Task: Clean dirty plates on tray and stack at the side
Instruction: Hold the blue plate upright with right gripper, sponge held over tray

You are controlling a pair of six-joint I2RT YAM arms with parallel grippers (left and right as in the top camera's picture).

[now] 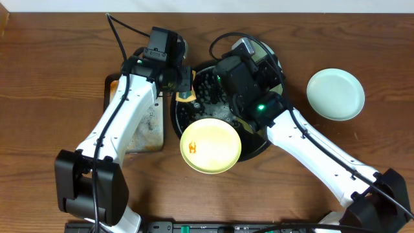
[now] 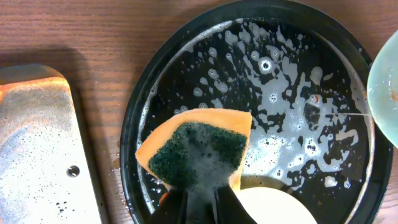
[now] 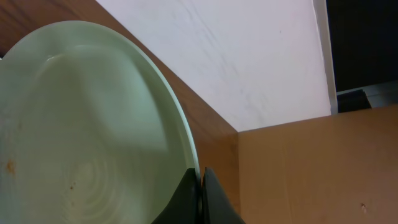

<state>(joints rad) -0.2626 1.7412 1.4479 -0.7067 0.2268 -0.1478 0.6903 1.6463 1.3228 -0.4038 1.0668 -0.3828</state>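
Observation:
The black tray point(image 1: 259, 144) sits mid-table, wet with soap foam point(image 2: 280, 93). My left gripper point(image 2: 202, 199) is shut on an orange sponge with a green scrub face point(image 2: 199, 146) and holds it over the tray's left part point(image 1: 187, 98). My right gripper point(image 3: 200, 177) is shut on the rim of a mint-blue plate point(image 3: 87, 124), held tilted over the tray's far right; its edge shows in the left wrist view point(image 2: 387, 81). A pale yellow plate point(image 1: 210, 145) with an orange smear lies on the tray's front rim. Another mint-blue plate point(image 1: 335, 94) lies on the table to the right.
A rectangular rusty metal tray point(image 1: 145, 129) lies left of the black tray, under my left arm, and also shows in the left wrist view point(image 2: 37, 155). A brown cardboard surface point(image 3: 311, 168) and a white wall point(image 3: 236, 56) stand beyond the table.

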